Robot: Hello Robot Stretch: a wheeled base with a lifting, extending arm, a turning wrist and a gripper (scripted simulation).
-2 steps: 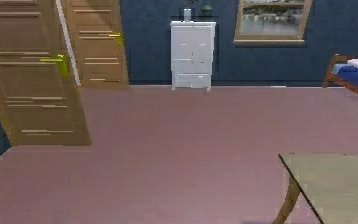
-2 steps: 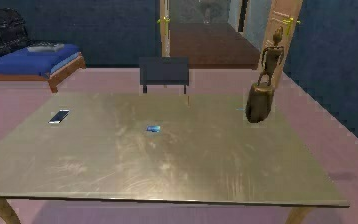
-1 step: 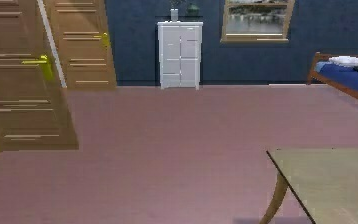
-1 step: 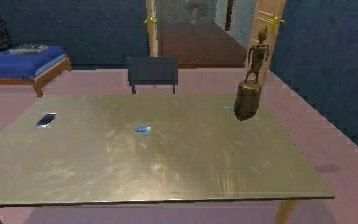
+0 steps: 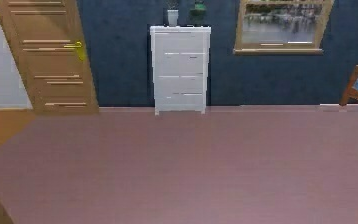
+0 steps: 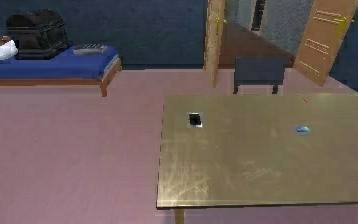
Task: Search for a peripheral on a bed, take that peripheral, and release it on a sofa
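**Grey slab on bed, well apart from table**

Flat grey slab (image 6: 88, 48) lies on the bed (image 6: 57, 68) at ~10 o'clock in the arm side view, on the blue mattress toward its 3 o'clock end. It's too small to be sure it's the peripheral. At its 9 o'clock, near it on the same mattress, sits a black trunk (image 6: 36, 35). Where the slab lies rel. to my fingers I can't tell, nor how the fingers stand, nor the arm's pose.

Closer in, same view: big tan table (image 6: 267, 175) at ~5 o'clock. On it are a small dark flat thing (image 6: 195, 120) near the 11 o'clock corner and a small blue blob (image 6: 303, 130), well apart from it toward 3 o'clock. A dark stool (image 6: 259, 68) stands beyond the table at 12 o'clock, before a doorway w/ wood door leaves (image 6: 329, 40). Floor (image 6: 77, 150) is pinkish, wall (image 6: 157, 30) dark blue.

Fwd view: white chest of drawers (image 5: 180, 68) at 12 o'clock against the wall, w/ a pot (image 5: 173, 17) and a plant (image 5: 198, 11) on top. A wood-framed window is at 1 o'clock and a wood door (image 5: 49, 55) stands at 10 o'clock.
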